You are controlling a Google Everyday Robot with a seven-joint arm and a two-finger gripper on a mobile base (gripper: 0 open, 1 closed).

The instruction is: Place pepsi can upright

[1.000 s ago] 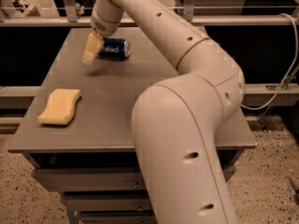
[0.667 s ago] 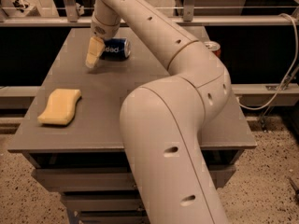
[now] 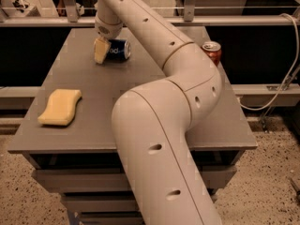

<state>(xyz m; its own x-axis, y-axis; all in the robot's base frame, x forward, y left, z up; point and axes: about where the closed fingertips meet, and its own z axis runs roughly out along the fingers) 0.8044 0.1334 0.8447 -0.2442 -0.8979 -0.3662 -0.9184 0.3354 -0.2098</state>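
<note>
The pepsi can (image 3: 119,49) is blue with white lettering and lies on its side at the far left part of the grey table (image 3: 140,86). My gripper (image 3: 101,50) hangs down from the arm at the can's left end, touching or nearly touching it. The gripper's yellowish tip covers that end of the can. My arm (image 3: 159,125) sweeps from the bottom of the view up across the table's middle.
An orange-red can (image 3: 212,51) stands upright at the table's far right, close behind my arm's elbow. A yellow sponge (image 3: 60,107) lies near the table's left front edge. A rail (image 3: 234,20) runs behind the table.
My gripper has shifted slightly right, closer onto the can's left end. The arm's elbow has swung, and the orange-red can now shows. The pepsi can still lies on its side.
</note>
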